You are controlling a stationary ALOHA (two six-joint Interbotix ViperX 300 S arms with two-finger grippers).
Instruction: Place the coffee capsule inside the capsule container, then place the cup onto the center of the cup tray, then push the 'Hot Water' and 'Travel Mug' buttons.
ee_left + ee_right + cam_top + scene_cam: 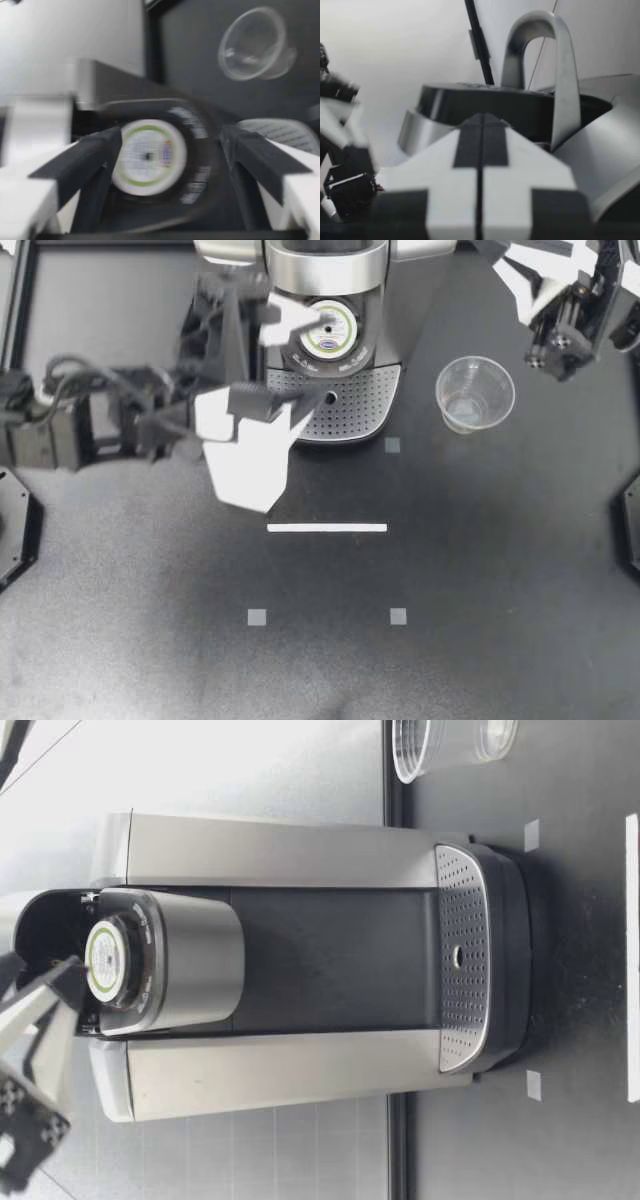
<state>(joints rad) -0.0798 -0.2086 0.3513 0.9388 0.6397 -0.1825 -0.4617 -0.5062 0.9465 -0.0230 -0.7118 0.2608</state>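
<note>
The dark, matte bench carries a coffee machine at its far middle, its perforated cup tray facing the open surface. A clear plastic cup stands upright and mouth-up beside the machine on the right arm's side, apart from it. A white strip lies flat in front of the cup tray, two small grey squares sit between them, and two more lie beyond the strip.
</note>
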